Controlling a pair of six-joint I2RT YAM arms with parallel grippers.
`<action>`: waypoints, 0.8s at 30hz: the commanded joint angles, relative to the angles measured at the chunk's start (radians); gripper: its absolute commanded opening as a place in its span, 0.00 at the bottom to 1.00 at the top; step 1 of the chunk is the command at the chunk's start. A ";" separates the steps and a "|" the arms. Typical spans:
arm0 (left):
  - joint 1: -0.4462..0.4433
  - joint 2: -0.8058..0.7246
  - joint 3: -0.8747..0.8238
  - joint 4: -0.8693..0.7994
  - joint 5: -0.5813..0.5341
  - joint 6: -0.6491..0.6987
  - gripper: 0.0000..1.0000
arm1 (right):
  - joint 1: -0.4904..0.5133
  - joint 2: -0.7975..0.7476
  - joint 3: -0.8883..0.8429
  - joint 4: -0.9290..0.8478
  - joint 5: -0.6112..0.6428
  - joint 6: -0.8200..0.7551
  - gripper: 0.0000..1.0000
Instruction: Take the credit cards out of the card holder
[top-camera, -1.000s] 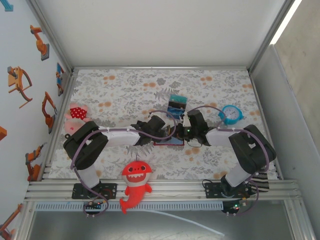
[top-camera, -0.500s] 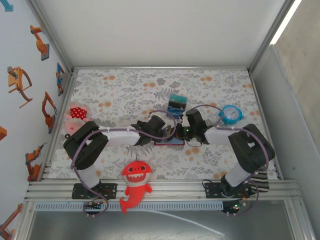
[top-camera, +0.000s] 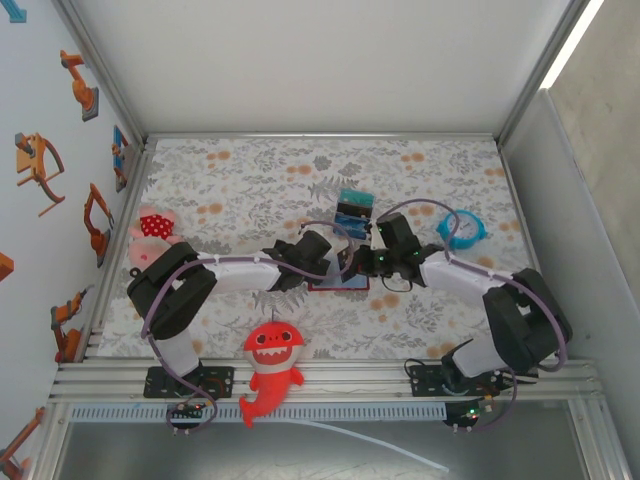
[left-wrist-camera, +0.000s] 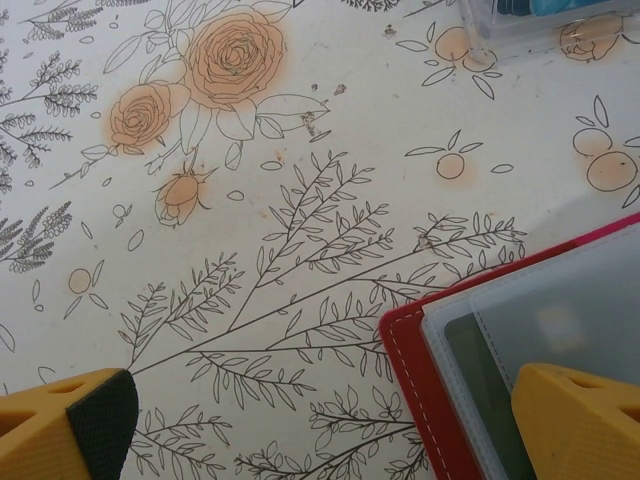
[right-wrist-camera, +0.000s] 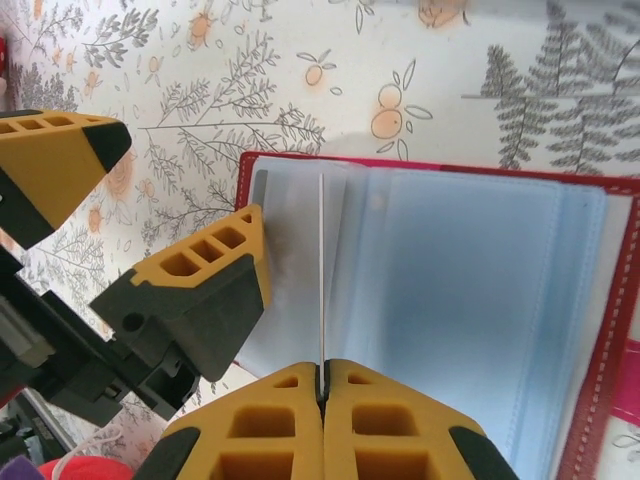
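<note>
The card holder (right-wrist-camera: 470, 270) lies open on the flowered cloth, red-edged with bluish-grey inner panels; from above, its red edge (top-camera: 335, 285) shows between the two wrists. My right gripper (right-wrist-camera: 322, 372) is shut on one of the credit cards (right-wrist-camera: 321, 270), seen edge-on as a thin pale line over the holder's left panel. Whether its far end is still in a pocket I cannot tell. My left gripper (left-wrist-camera: 320, 425) is open. One of its fingers (left-wrist-camera: 575, 420) rests on the holder's corner panel (left-wrist-camera: 500, 320) and the other finger (left-wrist-camera: 70, 425) is over the cloth.
A clear plastic box with blue and black things in it lies just beyond the holder, and a blue alarm clock (top-camera: 462, 228) stands to its right. A red shark toy (top-camera: 272, 365) sits at the near edge and a pink-and-red toy (top-camera: 152, 226) at the left. Walls enclose the table.
My right gripper has closed on the card. The right arm's elbow has swung out to the right and toward the near edge. The left arm has stayed put.
</note>
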 joint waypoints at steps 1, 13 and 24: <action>0.006 -0.017 0.020 -0.038 -0.023 0.060 0.97 | 0.009 -0.045 0.054 -0.108 0.059 -0.091 0.00; 0.054 -0.115 0.017 -0.007 0.016 0.052 0.97 | 0.006 -0.024 0.298 -0.374 0.251 -0.456 0.00; 0.051 -0.189 -0.015 -0.125 0.022 -0.118 0.97 | -0.005 0.116 0.545 -0.472 0.327 -0.823 0.00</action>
